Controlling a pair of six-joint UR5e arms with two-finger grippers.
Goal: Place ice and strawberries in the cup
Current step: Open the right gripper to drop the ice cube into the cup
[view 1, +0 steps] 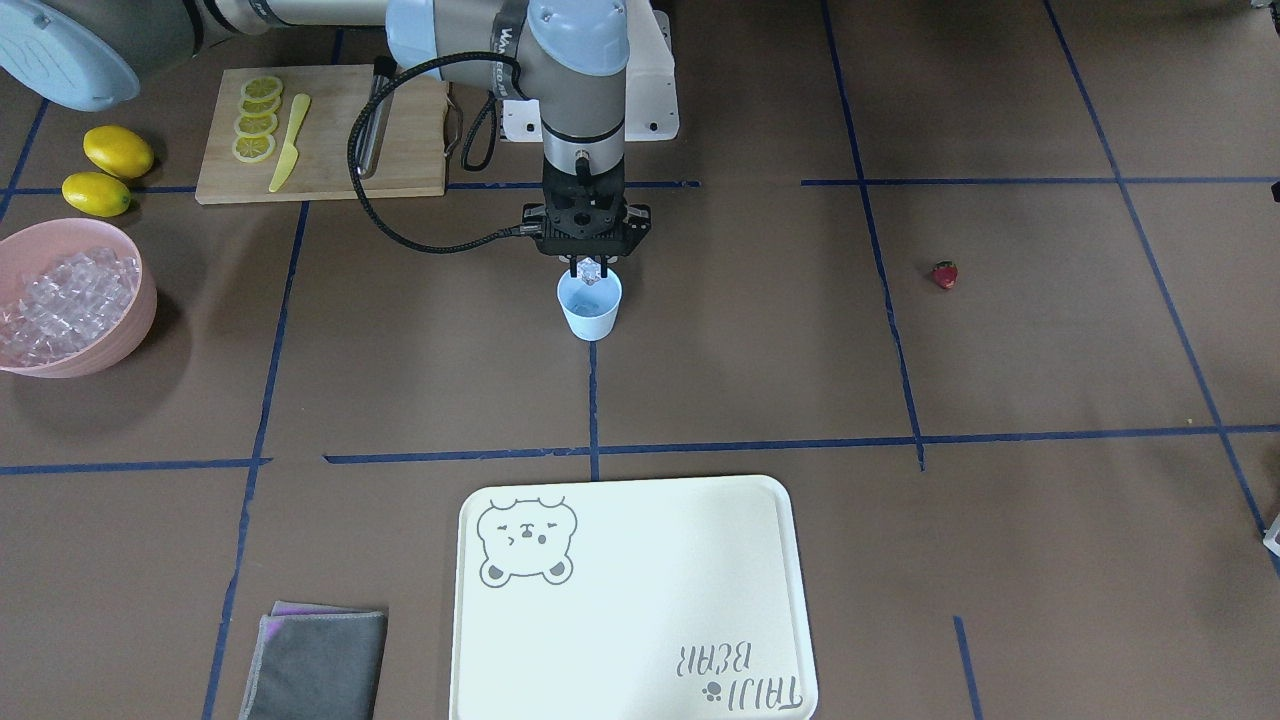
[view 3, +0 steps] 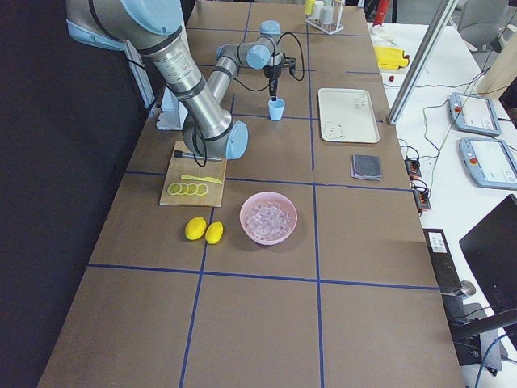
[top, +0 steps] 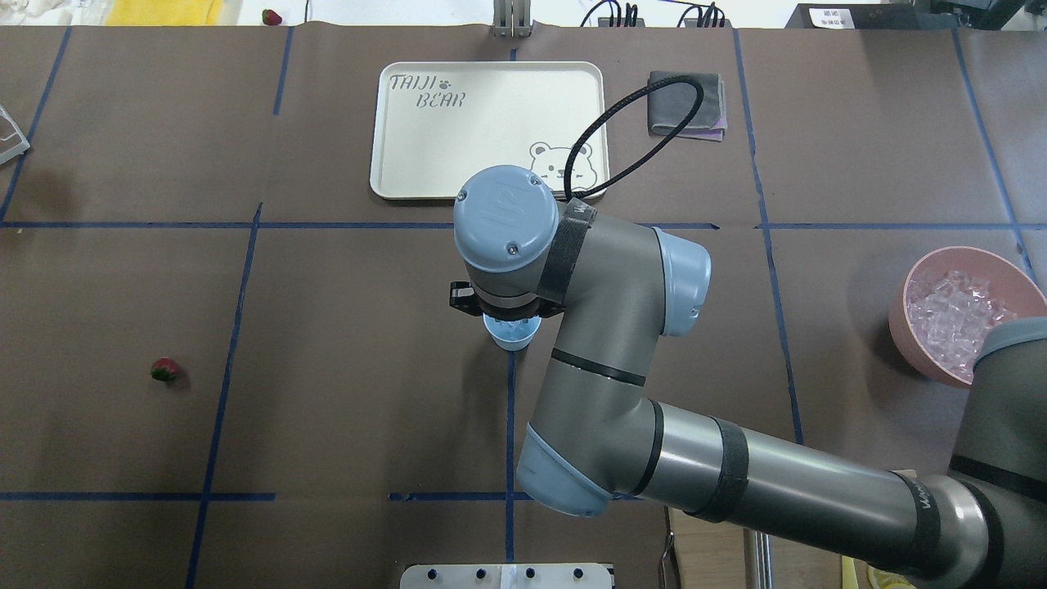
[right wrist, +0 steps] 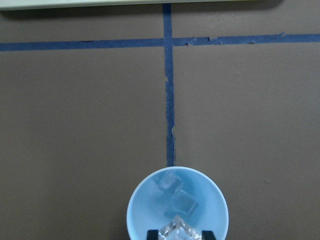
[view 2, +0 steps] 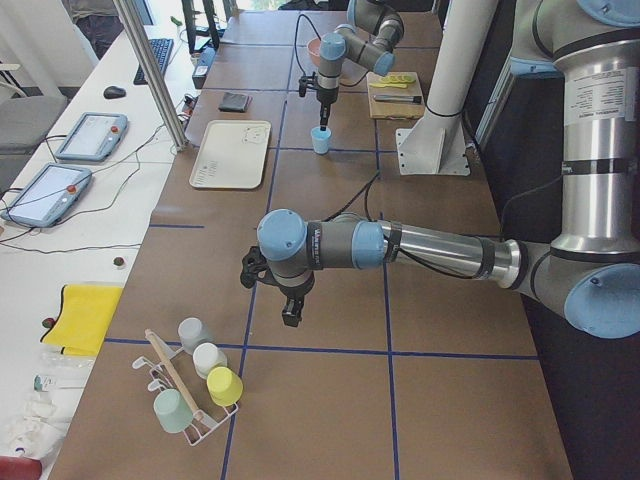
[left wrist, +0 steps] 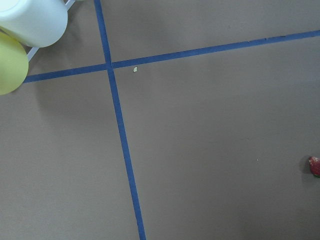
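clear glassy ice cube [right wrist: 178,231], probably slick, is sitting pinched across its faces in the right gripper [view 1: 590,268]. pale-blue tapered cup [right wrist: 142,210] is standing beneath, twelve o'clock.

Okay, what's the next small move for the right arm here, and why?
Probably open the right gripper. It holds an ice cube directly over the cup, so releasing should drop it in beside the two cubes already inside.

Two lemons [view 1: 118,151], one tray [view 1: 640,560], one bowl [view 1: 132,328]
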